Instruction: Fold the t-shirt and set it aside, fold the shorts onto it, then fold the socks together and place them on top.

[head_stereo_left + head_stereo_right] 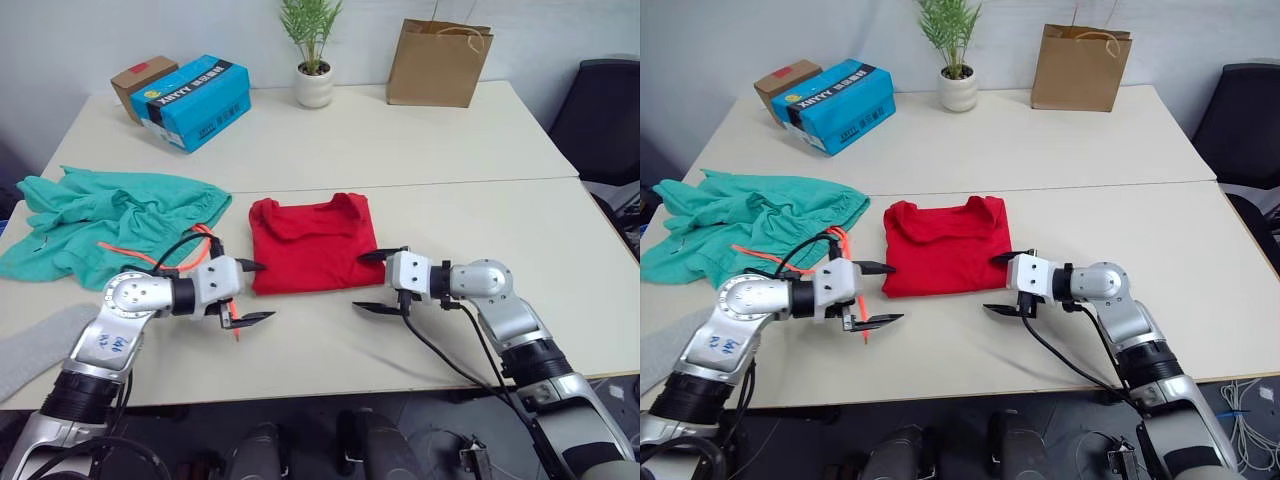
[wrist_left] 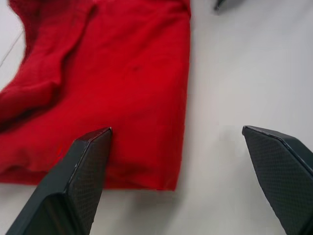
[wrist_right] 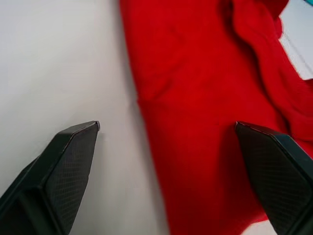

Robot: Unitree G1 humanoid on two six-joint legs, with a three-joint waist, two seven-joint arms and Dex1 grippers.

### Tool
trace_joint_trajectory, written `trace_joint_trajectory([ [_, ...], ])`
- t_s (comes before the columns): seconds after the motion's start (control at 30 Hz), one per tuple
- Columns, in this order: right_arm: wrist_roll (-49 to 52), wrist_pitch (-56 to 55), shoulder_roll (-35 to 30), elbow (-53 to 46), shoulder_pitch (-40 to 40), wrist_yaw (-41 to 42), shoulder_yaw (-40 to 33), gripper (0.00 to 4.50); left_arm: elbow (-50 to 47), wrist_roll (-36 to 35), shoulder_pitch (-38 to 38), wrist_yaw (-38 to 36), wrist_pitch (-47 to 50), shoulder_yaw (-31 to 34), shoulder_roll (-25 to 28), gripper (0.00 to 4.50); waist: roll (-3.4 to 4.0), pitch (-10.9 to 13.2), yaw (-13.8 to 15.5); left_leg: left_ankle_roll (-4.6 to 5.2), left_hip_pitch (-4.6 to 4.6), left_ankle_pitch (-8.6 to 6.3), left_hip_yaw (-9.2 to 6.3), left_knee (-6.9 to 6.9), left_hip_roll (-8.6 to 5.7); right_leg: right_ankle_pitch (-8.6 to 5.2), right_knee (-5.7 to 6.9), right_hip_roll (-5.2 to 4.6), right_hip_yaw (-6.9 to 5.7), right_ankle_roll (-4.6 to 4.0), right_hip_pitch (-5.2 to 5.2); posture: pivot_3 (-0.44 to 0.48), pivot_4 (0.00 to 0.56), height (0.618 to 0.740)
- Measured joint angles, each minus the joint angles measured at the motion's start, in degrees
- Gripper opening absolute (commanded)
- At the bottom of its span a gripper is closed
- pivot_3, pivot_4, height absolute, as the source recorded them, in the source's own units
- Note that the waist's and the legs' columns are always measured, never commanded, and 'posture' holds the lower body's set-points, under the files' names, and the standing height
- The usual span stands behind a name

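Garments on the bench (image 1: 420,150) come to three kinds. One red t-shirt (image 1: 312,245) lies folded into a rough square near the front middle, its collar end toward the back. One pair of teal shorts (image 1: 110,222) lies crumpled to the left of it, close to the folded edge, with an orange drawstring (image 1: 150,258) trailing across the front of the cloth toward the left arm. One grey sock (image 1: 35,345) shows at the front left edge of the bench; whether a second lies with it I cannot tell. Two pincers flank the shirt's front edge. The left pincer (image 1: 252,292) sits just beside the shirt's front left corner with its fingers spread wide and nothing between them; in its wrist view one finger (image 2: 73,181) lies over the red cloth and the other over bare bench. The right pincer (image 1: 372,282) sits at the front right corner, likewise spread wide and empty, one finger (image 3: 274,171) over the shirt. At the back stand two boxes touching each other, one blue box (image 1: 192,101) printed with white letters that look like "XNYYY" and one brown cardboard box (image 1: 140,80) with a red label. One potted plant (image 1: 313,55) in a white pot and one brown paper bag (image 1: 437,62) stand further right.
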Motion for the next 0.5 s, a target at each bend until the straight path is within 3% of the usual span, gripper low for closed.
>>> trace_joint_trajectory([
  [0.03,-0.61,-1.26,0.53,1.81,-0.97,-0.65,0.13,4.5,2.1,0.87,-1.47,0.45,-0.6,-0.29,-0.7,4.47,-0.01,0.0,0.0,-0.01,0.0,0.0,0.0,0.03,0.02,0.0,0.0,0.02,-0.01,0.0,0.01,0.0,0.15,0.74],
  [0.13,-1.7,-4.6,1.2,5.05,-2.91,-1.11,1.29,3.96,6.37,2.66,-4.74,0.78,-2.27,-0.61,-1.08,3.9,-0.02,0.01,-0.11,-0.01,0.02,0.01,0.02,0.03,0.03,0.0,0.01,0.04,0.0,0.0,0.02,0.0,0.15,0.74],
  [0.5,-2.43,-6.86,0.33,8.96,-3.74,0.11,2.18,0.25,15.14,4.25,-9.46,-6.09,-8.84,-3.67,-0.32,0.56,-0.02,0.0,0.09,-0.02,0.2,0.04,0.05,0.07,0.03,0.0,0.17,0.02,0.04,-0.01,0.13,0.0,0.15,0.74],
])
